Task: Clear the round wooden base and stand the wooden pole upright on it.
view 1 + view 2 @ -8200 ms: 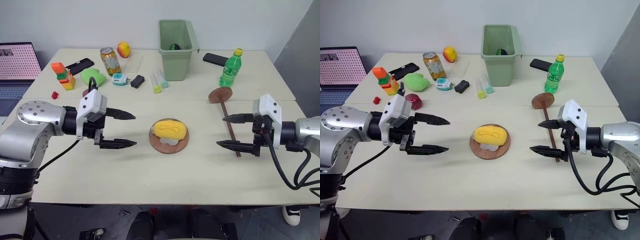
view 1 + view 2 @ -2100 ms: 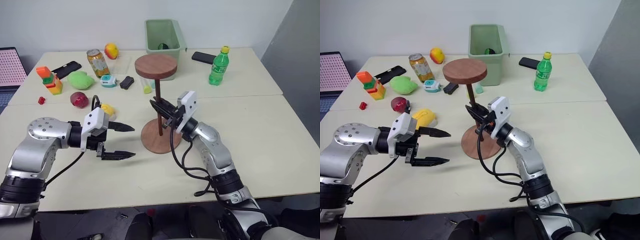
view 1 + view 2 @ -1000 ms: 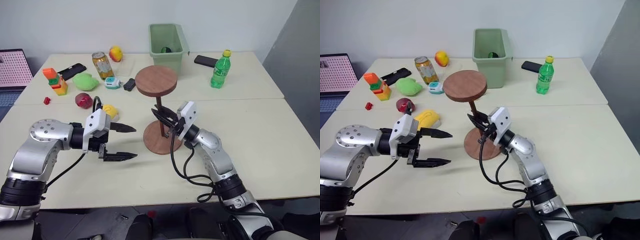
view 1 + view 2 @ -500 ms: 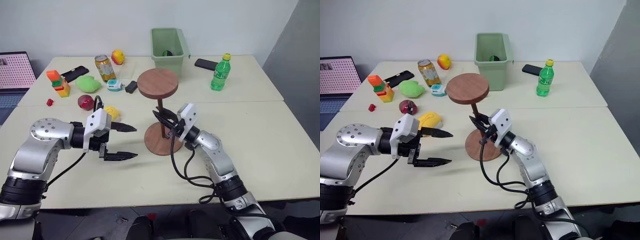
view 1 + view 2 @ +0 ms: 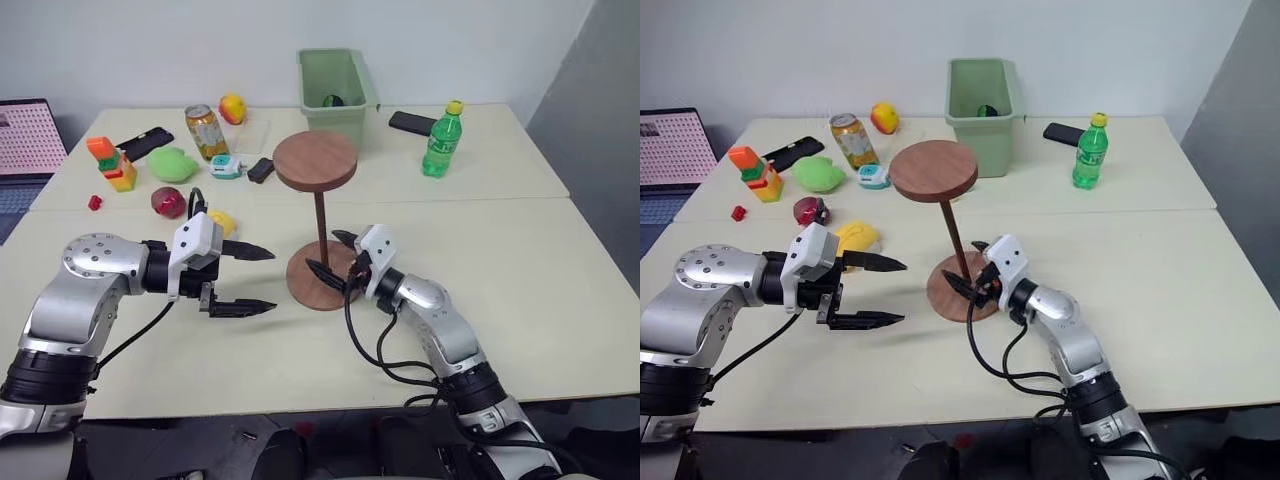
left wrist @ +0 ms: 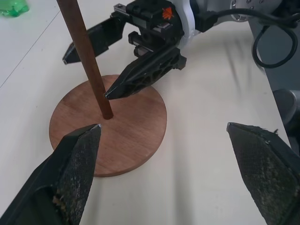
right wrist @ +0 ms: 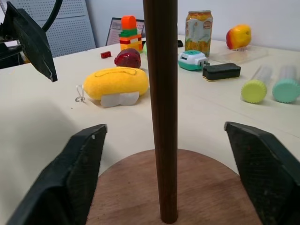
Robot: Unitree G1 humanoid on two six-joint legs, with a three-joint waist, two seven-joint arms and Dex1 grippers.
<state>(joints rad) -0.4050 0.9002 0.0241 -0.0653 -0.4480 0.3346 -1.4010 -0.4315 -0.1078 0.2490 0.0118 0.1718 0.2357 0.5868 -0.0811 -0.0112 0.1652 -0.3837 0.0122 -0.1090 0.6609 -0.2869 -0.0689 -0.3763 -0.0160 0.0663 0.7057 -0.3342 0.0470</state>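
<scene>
Wooden pole stands upright (unheld) on round wooden base.

The round wooden base is smooth, reddish-brown wood with a soft, dull look. The wooden pole is darker wood, smooth with a little shine. The bench is pale, flat and matt. The yellow toy looks soft and fuzzy. The can is shiny metal. The green bottle is clear, glossy plastic.
</scene>
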